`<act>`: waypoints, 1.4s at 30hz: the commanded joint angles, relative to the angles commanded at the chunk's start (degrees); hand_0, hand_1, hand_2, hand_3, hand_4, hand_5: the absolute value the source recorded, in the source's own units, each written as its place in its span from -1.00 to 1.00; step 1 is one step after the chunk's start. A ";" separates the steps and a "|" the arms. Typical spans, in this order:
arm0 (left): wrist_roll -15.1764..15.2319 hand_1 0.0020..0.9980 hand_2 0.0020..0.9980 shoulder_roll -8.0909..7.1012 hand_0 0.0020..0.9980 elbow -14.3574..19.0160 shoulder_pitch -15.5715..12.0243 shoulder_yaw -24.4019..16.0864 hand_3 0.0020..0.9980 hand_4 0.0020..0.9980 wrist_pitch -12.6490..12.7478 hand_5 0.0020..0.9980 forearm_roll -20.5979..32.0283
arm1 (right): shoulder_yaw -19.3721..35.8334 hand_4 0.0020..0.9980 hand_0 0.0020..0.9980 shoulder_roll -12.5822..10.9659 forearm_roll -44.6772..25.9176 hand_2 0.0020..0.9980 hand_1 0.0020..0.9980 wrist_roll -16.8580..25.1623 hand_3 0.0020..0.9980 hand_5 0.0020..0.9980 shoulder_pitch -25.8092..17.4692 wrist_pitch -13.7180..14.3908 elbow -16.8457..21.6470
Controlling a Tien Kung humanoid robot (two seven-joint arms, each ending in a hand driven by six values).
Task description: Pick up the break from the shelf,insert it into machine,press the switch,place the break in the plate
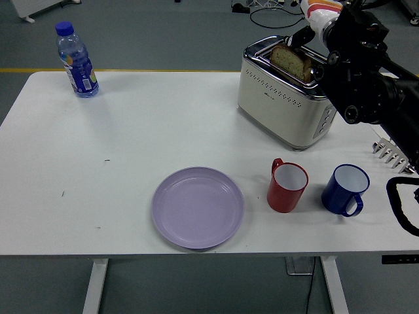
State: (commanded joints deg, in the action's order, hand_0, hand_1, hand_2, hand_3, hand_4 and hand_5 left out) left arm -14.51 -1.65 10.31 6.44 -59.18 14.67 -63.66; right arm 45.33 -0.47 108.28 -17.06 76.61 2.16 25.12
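Observation:
A brown bread slice (292, 61) sits low in the slot of the white toaster (283, 98) at the back right, only its top edge showing. My right hand (302, 36) hovers just above it, with black fingers (298, 37) loose and pointing sideways over the slice but not gripping it. The right arm (366, 78) comes in from the right edge. A lilac plate (198, 207) lies near the table's front edge, nothing on it. The toaster's switches are on its right end (325, 121).
A red mug (287, 186) and a blue mug (345, 190) stand right of the plate. A water bottle (76, 60) is at the back left. A metal rack (393, 154) and a black cable loop (400, 204) lie at the right edge.

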 joint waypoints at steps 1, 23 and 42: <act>0.01 -0.14 -0.17 -0.01 0.25 0.00 -0.04 0.07 0.01 -0.48 0.00 0.60 0.06 | 0.06 0.50 0.76 -0.63 -0.17 0.93 0.74 0.12 0.84 -0.58 -0.32 0.51 0.93; 0.05 -0.13 -0.17 0.53 0.25 0.00 -1.25 -1.08 0.01 -0.48 -0.25 0.61 -1.23 | 3.36 -0.27 -0.33 -21.81 -12.12 -0.02 -0.23 -2.14 0.31 -0.85 -17.30 15.01 29.51; 0.42 -0.13 -0.17 1.04 0.25 0.00 -1.20 -0.82 0.01 -0.48 -0.22 0.61 -0.25 | 4.44 -0.28 -0.44 -30.19 -9.36 -0.24 -0.46 -2.13 0.18 -1.00 -32.48 10.45 39.04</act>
State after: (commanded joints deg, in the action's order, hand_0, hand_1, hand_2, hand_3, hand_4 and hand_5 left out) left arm -14.09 -0.62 10.31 5.24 -60.00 14.45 -63.91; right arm 49.77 -30.66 98.92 -19.20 44.13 12.62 64.17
